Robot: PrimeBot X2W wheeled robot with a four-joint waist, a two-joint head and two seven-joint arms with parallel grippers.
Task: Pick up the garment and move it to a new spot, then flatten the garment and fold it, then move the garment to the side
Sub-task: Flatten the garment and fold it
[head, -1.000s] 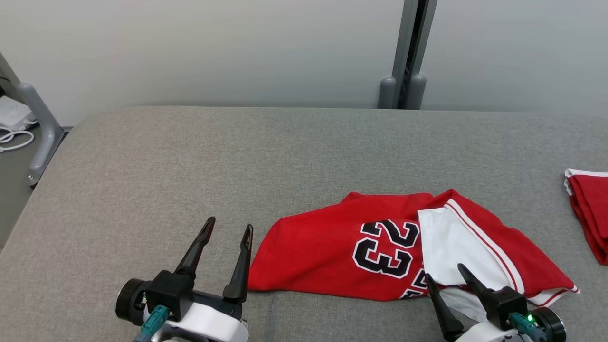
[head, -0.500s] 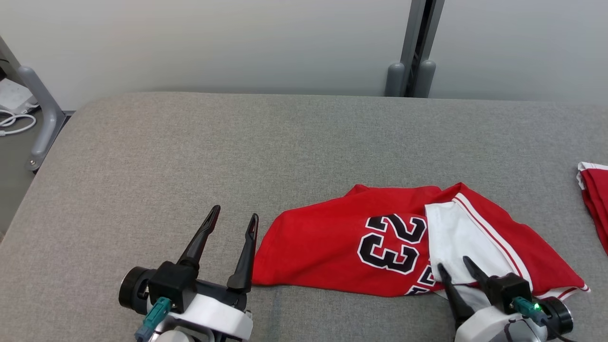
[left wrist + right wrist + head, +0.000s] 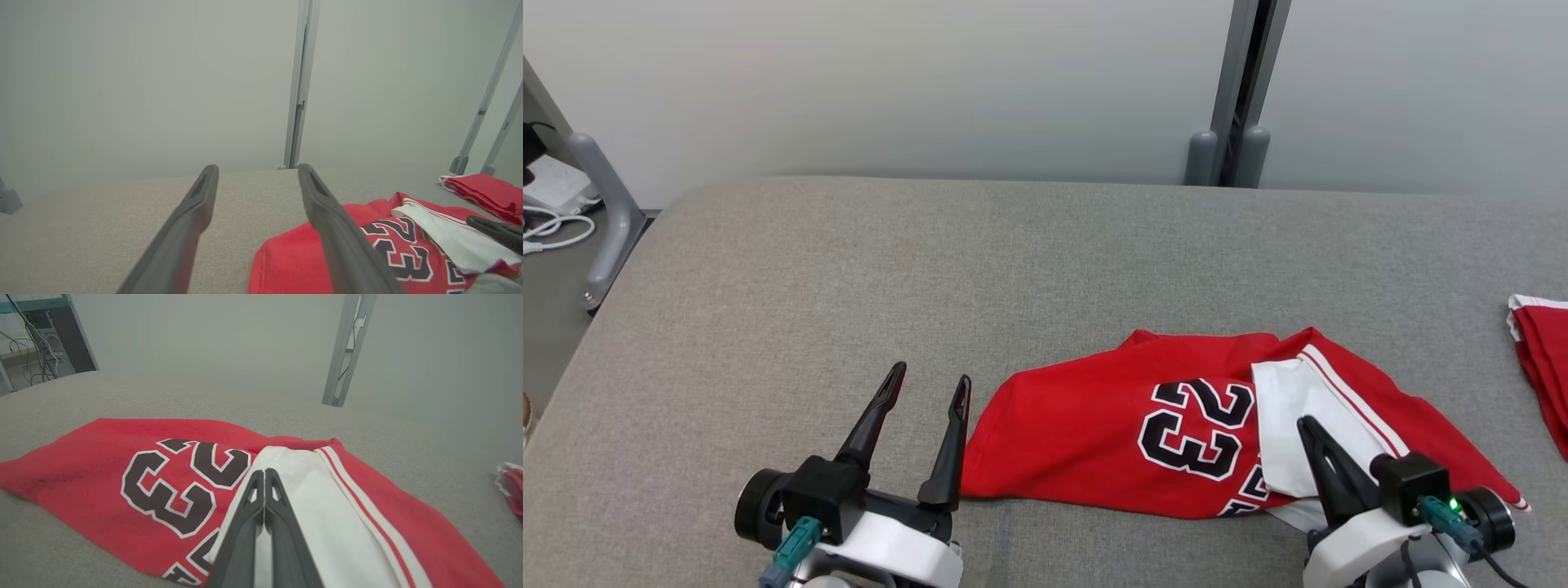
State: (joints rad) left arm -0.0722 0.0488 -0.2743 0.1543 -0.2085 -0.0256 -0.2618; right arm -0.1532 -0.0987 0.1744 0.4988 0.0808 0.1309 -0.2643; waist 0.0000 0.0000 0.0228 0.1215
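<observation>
Closing is the change: the right gripper (image 3: 1304,425), spread a second ago, now has its fingers pressed together over the white panel of the red jersey (image 3: 1086,425). Whether cloth is pinched between them I cannot tell. Meanwhile the left gripper (image 3: 931,374) stands wide, just beside the jersey's left hem. It lies rumpled on the near right of the grey desk (image 3: 849,269). Light, limp and slippery, I judge; best taken at a hem edge.

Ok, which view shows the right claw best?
Right wrist view: the right claw sits centred, fingers pressed together over the jersey. Head view shows the claw side-on as one dark shape. Left wrist view catches part of it at the right edge.
</observation>
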